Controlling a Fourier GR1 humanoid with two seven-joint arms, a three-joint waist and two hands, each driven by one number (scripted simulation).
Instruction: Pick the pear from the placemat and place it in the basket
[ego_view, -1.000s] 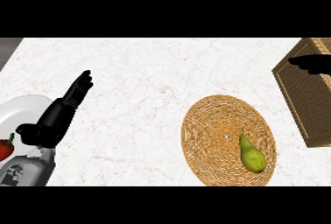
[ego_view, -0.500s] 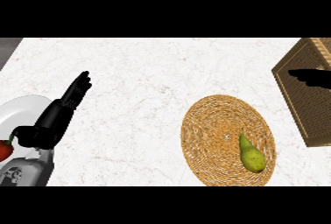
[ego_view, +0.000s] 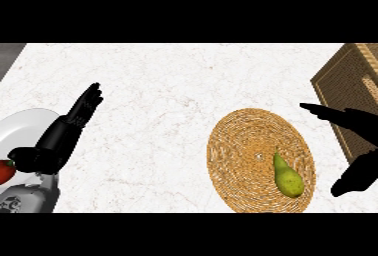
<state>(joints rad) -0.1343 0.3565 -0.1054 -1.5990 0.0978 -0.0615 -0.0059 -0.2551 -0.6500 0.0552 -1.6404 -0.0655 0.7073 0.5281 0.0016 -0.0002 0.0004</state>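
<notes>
here the right hand (ego_view: 354, 120), fingers straight, hangs beside the pear (ego_view: 286, 177).

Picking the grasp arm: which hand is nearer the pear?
The right hand, open just right of the placemat; the left hand rests far off by the white plate.

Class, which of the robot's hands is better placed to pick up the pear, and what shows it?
The right hand. It is open at the right edge of the placemat, close to the pear, with the basket just beside it. The left hand rests open by the plate, far across the counter.
</notes>
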